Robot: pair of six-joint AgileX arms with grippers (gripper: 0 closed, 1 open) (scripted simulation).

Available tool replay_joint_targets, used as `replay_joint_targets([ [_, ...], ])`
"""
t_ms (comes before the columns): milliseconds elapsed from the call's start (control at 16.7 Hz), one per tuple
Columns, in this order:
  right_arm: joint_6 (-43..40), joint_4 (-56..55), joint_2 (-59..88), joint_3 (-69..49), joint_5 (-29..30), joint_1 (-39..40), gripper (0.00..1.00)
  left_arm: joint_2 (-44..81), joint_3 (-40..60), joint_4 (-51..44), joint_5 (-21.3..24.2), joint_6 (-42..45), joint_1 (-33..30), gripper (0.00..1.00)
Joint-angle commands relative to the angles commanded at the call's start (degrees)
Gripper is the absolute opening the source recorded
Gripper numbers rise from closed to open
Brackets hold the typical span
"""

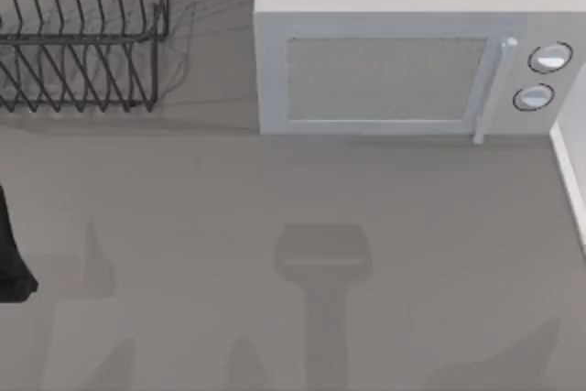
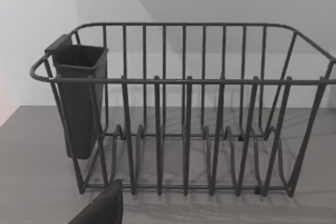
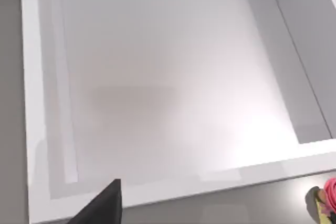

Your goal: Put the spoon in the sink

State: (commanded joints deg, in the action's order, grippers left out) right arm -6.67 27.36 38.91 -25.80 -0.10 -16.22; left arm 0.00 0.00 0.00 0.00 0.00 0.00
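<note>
sink (image 3: pixel 157 87) — white basin, bare | claw finger (image 3: pixel 102 205) — dark tip over its rim | pink object (image 3: pixel 328 198) beside

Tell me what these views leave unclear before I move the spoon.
- Left hand: cut off by the left wrist view's edge, fingers unreadable.
- Right hand: likewise in the right wrist view, above the sink.
- Pink item: cropped at the frame corner, unidentifiable.

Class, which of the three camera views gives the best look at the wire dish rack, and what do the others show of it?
The left wrist view: the dish rack appears whole, with its dark cutlery holder. The top view catches part of it at the table's far left corner. The right wrist view faces the white sink instead.
</note>
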Motion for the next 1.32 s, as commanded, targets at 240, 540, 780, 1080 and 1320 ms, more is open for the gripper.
replay_joint_targets([
  [240, -3.25, 14.23, 21.63, -12.36, 0.02, -8.18, 1.00, 0.00, 0.00, 0.00, 0.00, 0.00, 0.00, 1.00],
  [540, -6.42, 27.38, 40.34, -25.06, 0.09, -16.17, 1.00, 0.00, 0.00, 0.00, 0.00, 0.00, 0.00, 1.00],
  [780, -7.61, 31.98, 47.19, -30.16, 0.03, -19.15, 1.00, 0.00, 0.00, 0.00, 0.00, 0.00, 0.00, 1.00],
  [1080, -7.61, 32.03, 47.24, -30.21, 0.04, -19.02, 1.00, 0.00, 0.00, 0.00, 0.00, 0.00, 0.00, 1.00],
  [1320, -7.46, 27.82, 49.42, -27.76, 0.02, -19.09, 1.00, 0.00, 0.00, 0.00, 0.00, 0.00, 0.00, 1.00],
])
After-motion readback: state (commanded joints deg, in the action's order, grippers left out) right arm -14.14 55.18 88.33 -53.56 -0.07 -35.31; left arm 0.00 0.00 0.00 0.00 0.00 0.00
